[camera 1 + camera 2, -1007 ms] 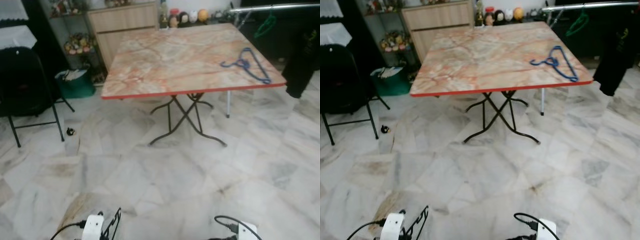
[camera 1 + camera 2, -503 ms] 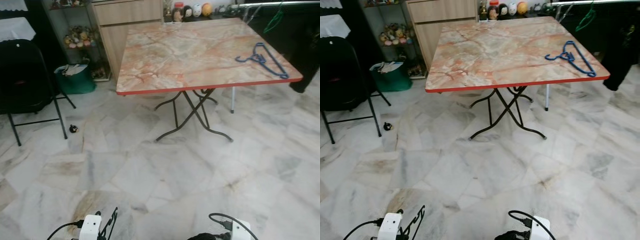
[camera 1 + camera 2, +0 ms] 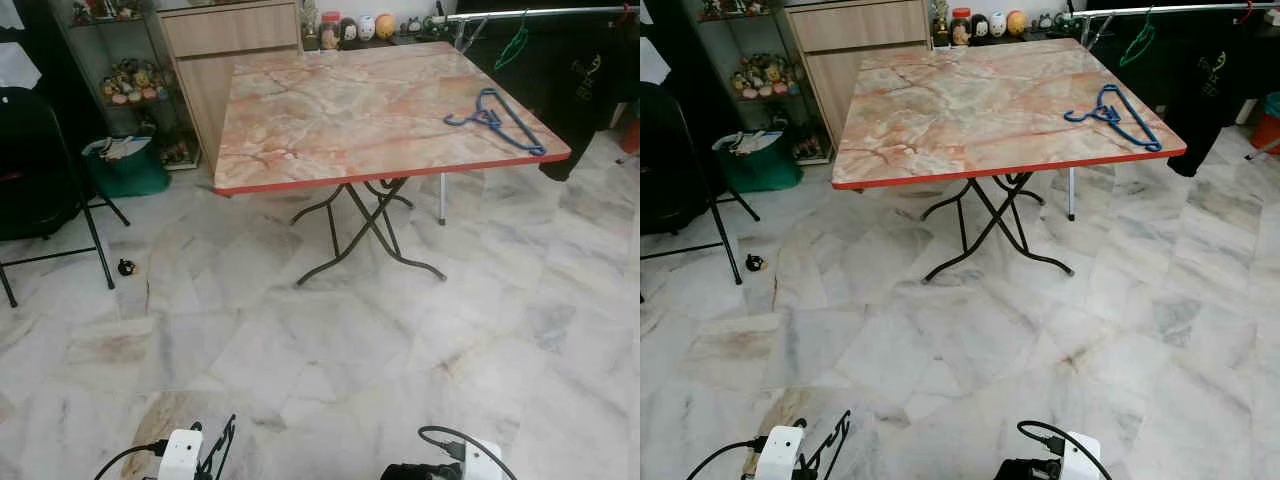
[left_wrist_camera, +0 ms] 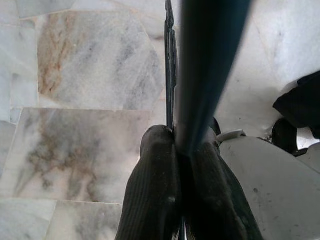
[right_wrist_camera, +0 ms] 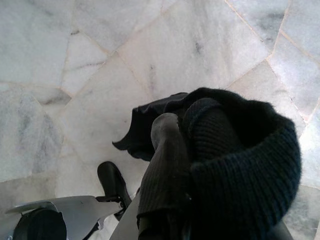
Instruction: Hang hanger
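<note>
The surface (image 3: 380, 110) and marble floor (image 3: 330, 340) are viewed from head height, forward and downward, by both eye views. The floor is faced closely, straight down, by each wrist view.

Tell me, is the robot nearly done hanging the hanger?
Only the grasp is done: the left gripper holds a black hanger, and the blue plastic hanger lies untouched on the orange marble-patterned folding table. In hand: the robot faces it from across the white marble floor. Left: carry the black hanger over, hang it on the silver rail.
</note>
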Robot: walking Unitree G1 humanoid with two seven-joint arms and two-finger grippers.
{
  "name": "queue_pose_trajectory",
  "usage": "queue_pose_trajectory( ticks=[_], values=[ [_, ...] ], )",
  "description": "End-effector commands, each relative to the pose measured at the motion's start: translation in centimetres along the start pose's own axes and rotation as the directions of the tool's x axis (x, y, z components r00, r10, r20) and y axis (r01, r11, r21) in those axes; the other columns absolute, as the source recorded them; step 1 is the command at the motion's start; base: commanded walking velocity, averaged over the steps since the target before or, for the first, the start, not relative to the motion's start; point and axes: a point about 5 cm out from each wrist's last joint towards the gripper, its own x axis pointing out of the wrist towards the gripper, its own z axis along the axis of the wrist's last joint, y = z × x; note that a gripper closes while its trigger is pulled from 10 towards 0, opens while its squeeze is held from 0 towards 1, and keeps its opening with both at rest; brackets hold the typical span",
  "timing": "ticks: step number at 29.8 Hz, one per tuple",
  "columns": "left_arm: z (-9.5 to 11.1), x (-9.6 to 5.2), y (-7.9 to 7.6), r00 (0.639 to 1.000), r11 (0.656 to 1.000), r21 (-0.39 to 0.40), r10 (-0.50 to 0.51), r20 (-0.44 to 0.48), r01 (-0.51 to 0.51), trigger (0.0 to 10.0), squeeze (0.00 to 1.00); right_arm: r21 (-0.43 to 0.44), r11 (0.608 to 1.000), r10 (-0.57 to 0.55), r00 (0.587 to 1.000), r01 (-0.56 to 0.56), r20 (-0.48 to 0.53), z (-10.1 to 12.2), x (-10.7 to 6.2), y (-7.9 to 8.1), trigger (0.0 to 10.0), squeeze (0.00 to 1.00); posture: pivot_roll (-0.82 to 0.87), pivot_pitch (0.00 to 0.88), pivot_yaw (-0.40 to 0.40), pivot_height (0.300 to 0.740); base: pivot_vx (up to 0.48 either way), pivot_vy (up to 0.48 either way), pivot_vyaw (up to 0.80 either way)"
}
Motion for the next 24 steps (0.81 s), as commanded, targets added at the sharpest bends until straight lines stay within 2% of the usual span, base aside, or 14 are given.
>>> queue_pose_trajectory(
  ticks=[1,6,11,12,13,14,16,18,20,21,24],
  values=[
    [-0.2,-0.1,0.3,1.000,1.000,-0.003,0.008,-0.010,-0.008,10.0,0.00,0.005,1.000,-0.009,1.000,0.009,0.008,0.1,0.0,0.0,10.0,0.00,0.01,0.002,0.069,0.740,0.281,0.000,0.00],
    [-0.3,-0.1,0.3,1.000,1.000,-0.004,0.010,-0.011,-0.010,10.0,0.00,0.013,0.999,-0.031,0.999,0.031,0.017,0.2,0.0,-0.3,10.0,0.00,0.01,0.002,0.069,0.740,0.295,0.000,0.00],
    [-0.3,-0.1,0.3,1.000,1.000,-0.005,0.012,-0.011,-0.012,10.0,0.00,0.048,0.994,-0.097,0.995,0.095,0.028,0.4,0.0,-1.3,10.0,0.00,0.01,0.002,0.068,0.740,0.300,0.000,0.00],
    [-0.3,-0.1,0.3,1.000,1.000,-0.006,0.012,-0.010,-0.012,10.0,0.00,0.090,0.974,-0.210,0.977,0.206,0.040,0.6,-0.3,-3.4,10.0,0.00,0.01,0.002,0.068,0.740,0.304,0.000,0.00],
    [-0.3,-0.1,0.3,1.000,1.000,-0.006,0.012,-0.010,-0.012,10.0,0.00,0.109,0.956,-0.278,0.960,0.272,0.044,0.6,-0.6,-4.8,10.0,0.00,0.01,0.002,0.068,0.740,0.304,0.000,0.00],
    [-0.3,-0.1,0.3,1.000,1.000,-0.006,0.012,-0.010,-0.012,10.0,0.00,0.097,0.922,-0.382,0.923,0.376,0.050,0.6,-1.1,-7.2,10.0,0.00,0.01,0.002,0.068,0.740,0.300,0.000,0.00],
    [-0.4,-0.1,0.3,1.000,1.000,-0.006,0.012,-0.011,-0.012,10.0,0.00,0.066,0.896,-0.443,0.895,0.439,0.059,0.6,-1.5,-8.5,10.0,0.00,0.01,0.002,0.070,0.740,0.300,0.000,0.00],
    [-0.4,-0.1,0.3,1.000,1.000,-0.004,0.012,-0.012,-0.012,10.0,0.00,0.104,0.837,-0.545,0.836,0.537,0.066,0.7,-2.3,-10.6,10.0,0.00,0.01,0.002,0.069,0.740,0.302,0.000,0.00],
    [-0.4,-0.1,0.3,1.000,1.000,-0.003,0.012,-0.013,-0.012,10.0,0.00,0.084,0.800,-0.600,0.797,0.594,0.076,0.8,-2.8,-11.7,10.0,0.00,0.01,0.002,0.069,0.740,0.300,0.000,0.00],
    [-0.4,-0.1,0.3,1.000,1.000,-0.004,0.011,-0.013,-0.011,10.0,0.00,0.053,0.769,-0.639,0.765,0.637,0.087,0.8,-3.1,-12.5,10.0,0.00,0.00,0.002,0.069,0.740,0.300,0.000,0.00],
    [-0.4,-0.1,0.3,1.000,1.000,-0.004,0.010,-0.013,-0.010,10.0,0.00,0.048,0.761,-0.649,0.756,0.647,0.088,0.7,-3.3,-12.6,10.0,0.00,0.00,0.003,0.067,0.740,0.301,0.000,0.00]
  ],
)
